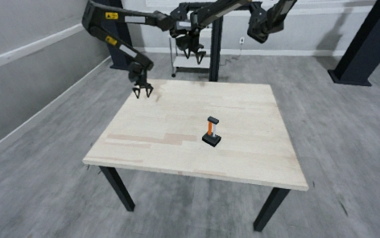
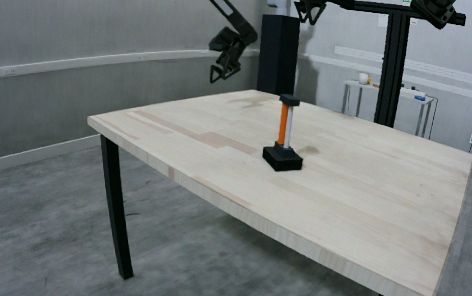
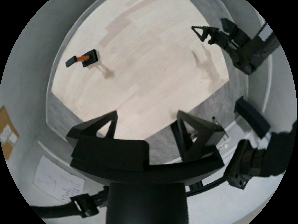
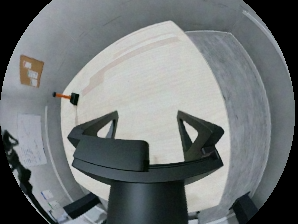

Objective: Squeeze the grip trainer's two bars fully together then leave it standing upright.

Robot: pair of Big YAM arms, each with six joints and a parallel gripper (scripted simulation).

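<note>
The table [image 1: 161,116] [image 2: 350,200] [image 3: 150,65] [image 4: 150,90] has a pale wood top on dark legs. Behind its far edge in the top view stands a black upright post [image 1: 216,48] [image 2: 392,65].

The right arm [image 1: 138,19] [image 2: 240,20] [image 3: 245,52] [image 4: 147,200] reaches toward a far corner of the table. The left arm [image 1: 221,10] [image 3: 147,200] extends beside it, farther from the trainer's side of the table.

The right gripper [image 1: 142,97] [image 2: 222,78] [image 3: 197,26] [image 4: 147,113] is raised near that corner, its jaws spread wide and released. The left gripper [image 1: 194,59] [image 2: 307,20] [image 3: 147,113] is likewise raised, jaws spread wide and released, near the far edge in the top view. Neither gripper touches the trainer; both are well apart from it.

The grip trainer [image 1: 212,133] [image 2: 283,125] [image 3: 82,58] [image 4: 65,96] stands upright on the table, toward the edge opposite the arms. Its black base [image 1: 211,139] [image 2: 282,157] [image 3: 90,58] [image 4: 74,98] rests flat. The orange bar [image 1: 209,128] [image 2: 283,124] and the white bar [image 1: 213,129] [image 2: 289,127] rise side by side beneath a black cap [image 1: 213,120] [image 2: 289,100]. The bars appear slightly apart, though they are too small in the top view to establish the gap exactly.
</note>
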